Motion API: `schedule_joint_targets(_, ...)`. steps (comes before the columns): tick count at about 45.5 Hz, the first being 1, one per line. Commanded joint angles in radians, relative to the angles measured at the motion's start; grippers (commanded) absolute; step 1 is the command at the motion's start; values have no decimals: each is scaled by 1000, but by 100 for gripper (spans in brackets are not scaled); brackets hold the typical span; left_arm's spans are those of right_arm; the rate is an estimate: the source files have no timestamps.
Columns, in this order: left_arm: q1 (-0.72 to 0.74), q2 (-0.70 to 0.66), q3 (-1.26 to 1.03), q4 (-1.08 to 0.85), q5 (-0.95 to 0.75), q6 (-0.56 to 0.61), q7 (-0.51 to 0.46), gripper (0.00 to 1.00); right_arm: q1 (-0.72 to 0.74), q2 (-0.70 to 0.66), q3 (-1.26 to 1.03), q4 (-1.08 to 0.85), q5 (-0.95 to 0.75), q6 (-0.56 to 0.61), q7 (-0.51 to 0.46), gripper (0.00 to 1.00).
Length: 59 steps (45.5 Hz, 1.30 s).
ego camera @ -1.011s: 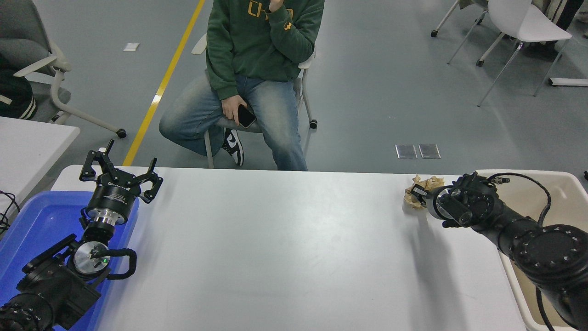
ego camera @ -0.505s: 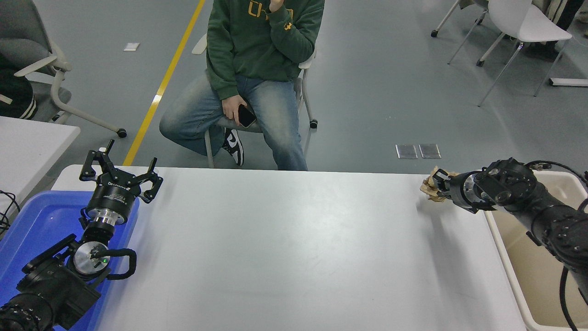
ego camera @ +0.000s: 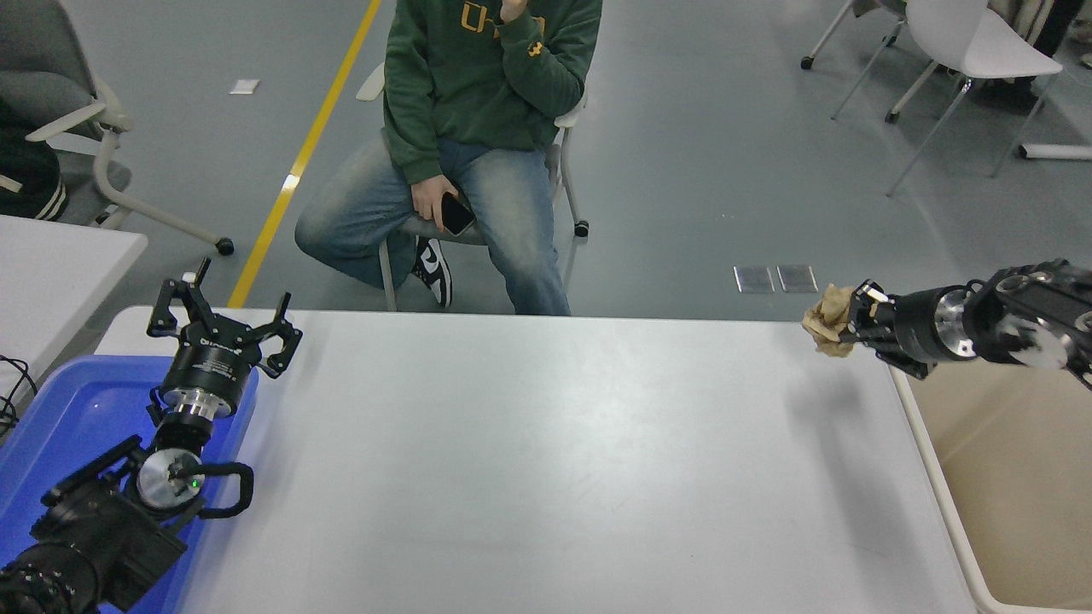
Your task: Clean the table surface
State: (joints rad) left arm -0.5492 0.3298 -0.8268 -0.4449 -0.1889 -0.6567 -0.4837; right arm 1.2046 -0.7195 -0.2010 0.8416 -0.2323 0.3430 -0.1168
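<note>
One camera only — high on the robot's side, looking forward and down. The white table fills the lower frame — floor beyond.

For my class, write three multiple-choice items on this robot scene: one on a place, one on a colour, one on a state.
1. Where is the crumpled brown paper wad?
A. flat at the middle of the white table surface
B. held above the table's far right corner
C. inside the blue plastic tray

2. What colour is the seated person's hooded top?
A. dark green
B. red
C. white

3. How does the left gripper stand?
A. shut on the paper
B. out of view
C. open and holding nothing

Key: 1 B, the right gripper grips the wad in its fingers clear of the surface, its shadow lying on the table below. 2 A, the top is dark green with yellow lettering. 3 C, its fingers are spread apart over the tray's far edge with nothing between them.
</note>
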Motion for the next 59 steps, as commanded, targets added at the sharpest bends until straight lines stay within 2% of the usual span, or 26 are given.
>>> schedule_joint_targets(1, 0, 0, 0, 0, 0, 0, 1, 100, 30, -216, 63, 278, -6, -7, 0, 0)
schedule_joint_targets(16, 0, 0, 0, 0, 0, 0, 1, 100, 30, -481, 144, 530, -6, 4, 2, 0)
schedule_joint_targets(24, 0, 0, 0, 0, 0, 0, 1, 100, 27, -574, 167, 611, -2, 5, 2, 0)
schedule_joint_targets(45, 0, 0, 0, 0, 0, -1, 1, 100, 27, -698, 196, 672, 11, 37, 2, 0)
schedule_joint_targets(59, 0, 0, 0, 0, 0, 0, 1, 100, 26, -713, 196, 665, 7, 42, 2, 0)
